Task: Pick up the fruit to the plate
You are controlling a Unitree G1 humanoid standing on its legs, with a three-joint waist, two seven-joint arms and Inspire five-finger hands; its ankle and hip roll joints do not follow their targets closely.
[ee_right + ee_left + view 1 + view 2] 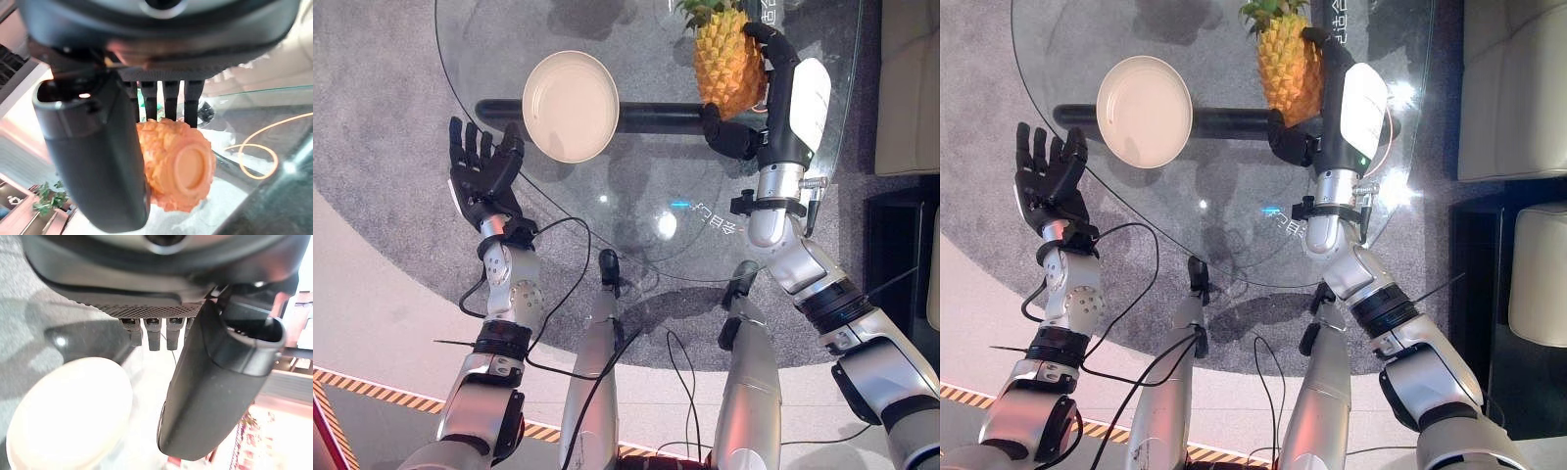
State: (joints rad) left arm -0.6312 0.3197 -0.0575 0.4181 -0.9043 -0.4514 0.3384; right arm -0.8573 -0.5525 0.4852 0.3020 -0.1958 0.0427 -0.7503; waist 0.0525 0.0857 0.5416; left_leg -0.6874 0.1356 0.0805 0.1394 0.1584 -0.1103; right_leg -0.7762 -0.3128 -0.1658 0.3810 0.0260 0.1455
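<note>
On the glass table [636, 211], to the right of the plate [572, 105], the right hand [773, 98] has its fingers and thumb curled around the pineapple [726, 61]. From the right wrist view the round base of the fruit faces the camera and seems to be lifted from the glass, so I judge that the hand carries its weight already. The grip is from the side, probably because the leafy crown gives no firm hold. The plate is empty and lies well apart from the pineapple, near the table's left edge. Beside the plate, just off that edge, the left hand [481, 168] is in the air with straight, spread fingers and holds nothing; it is moving. Next, the fruit must travel left to the plate.
</note>
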